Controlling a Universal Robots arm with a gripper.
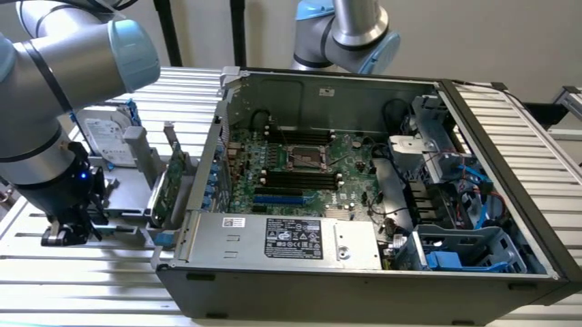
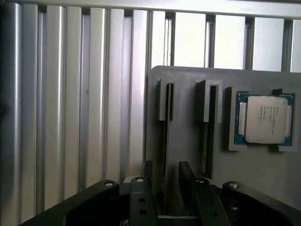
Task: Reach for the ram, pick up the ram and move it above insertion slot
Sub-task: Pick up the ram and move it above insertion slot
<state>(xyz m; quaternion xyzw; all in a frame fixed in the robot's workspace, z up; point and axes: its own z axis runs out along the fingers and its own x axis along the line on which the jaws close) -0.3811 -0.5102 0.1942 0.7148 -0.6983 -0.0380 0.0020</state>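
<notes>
In the wrist view my gripper (image 2: 166, 181) is open, its black fingers (image 2: 147, 176) standing either side of a narrow slot in the grey holder (image 2: 183, 94). A thin dark strip (image 2: 165, 141) runs along that slot between the fingers; it looks like the ram seen edge-on, untouched. A second slot (image 2: 205, 132) lies beside it. In the exterior view the gripper (image 1: 65, 237) hangs low at the exterior view's left, over the holder (image 1: 123, 204). The black memory slots (image 1: 300, 178) lie on the motherboard, beside the processor socket (image 1: 304, 158).
The open computer case (image 1: 364, 272) takes up the middle and the exterior view's right. A hard drive (image 1: 108, 139) and a green expansion card (image 1: 173, 180) stand upright in the holder. A processor chip (image 2: 261, 118) rests in the holder's recess. Another arm (image 1: 350, 30) stands behind the case.
</notes>
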